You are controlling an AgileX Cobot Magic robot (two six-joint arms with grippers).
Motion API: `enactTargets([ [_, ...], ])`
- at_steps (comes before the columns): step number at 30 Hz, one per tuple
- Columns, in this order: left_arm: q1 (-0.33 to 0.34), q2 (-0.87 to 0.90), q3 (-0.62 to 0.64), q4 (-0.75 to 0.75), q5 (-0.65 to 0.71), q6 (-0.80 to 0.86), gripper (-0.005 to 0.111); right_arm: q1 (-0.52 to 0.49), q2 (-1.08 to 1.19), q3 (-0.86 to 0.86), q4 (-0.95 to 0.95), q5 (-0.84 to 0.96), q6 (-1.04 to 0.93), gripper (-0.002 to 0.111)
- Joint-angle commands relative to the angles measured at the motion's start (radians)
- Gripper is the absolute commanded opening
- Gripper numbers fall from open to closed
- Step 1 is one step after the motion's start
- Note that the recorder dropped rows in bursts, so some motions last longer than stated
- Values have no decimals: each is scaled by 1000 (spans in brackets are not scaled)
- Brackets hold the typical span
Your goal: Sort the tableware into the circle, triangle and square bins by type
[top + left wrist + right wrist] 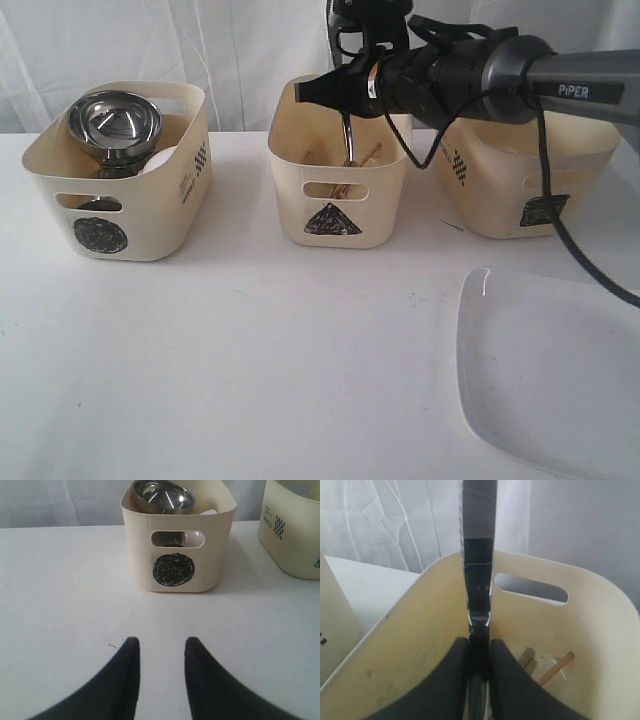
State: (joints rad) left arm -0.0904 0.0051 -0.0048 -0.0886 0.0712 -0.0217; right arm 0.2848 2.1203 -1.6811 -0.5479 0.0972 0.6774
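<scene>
Right end effector (480,642): fingers pressed on both flat sides of a steel utensil (479,580), clamped on it, over the triangle bin (290,215) at 12 o'clock on the counter (250,350). The utensil's lower end hangs inside this bin; wooden chopsticks (555,669) lie in it too

Left end effector (161,647): fingers apart, empty, above bare counter, facing the circle bin (175,587) at 10 o'clock, which holds a steel bowl (115,120)

Square bin (490,200) at 2 o'clock

White square plate (545,370) flat on counter at 4 o'clock
</scene>
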Motion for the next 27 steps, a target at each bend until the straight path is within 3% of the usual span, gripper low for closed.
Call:
enactTargets([
  [1,-3,-5,5,-7,4,-1,36,-8,-2,-19,-8,-31,4,33],
  [3,-3,-5,5,-7,4,-1,36,-8,-4,-28,-8,-30,4,38],
  [13,-3,-5,5,-7,4,-1,36,-8,-119,-4,-4,207,-6,38],
  [27,-3,-5,5,-7,4,-1,36,-45,-571,436,13,291,-36,38],
])
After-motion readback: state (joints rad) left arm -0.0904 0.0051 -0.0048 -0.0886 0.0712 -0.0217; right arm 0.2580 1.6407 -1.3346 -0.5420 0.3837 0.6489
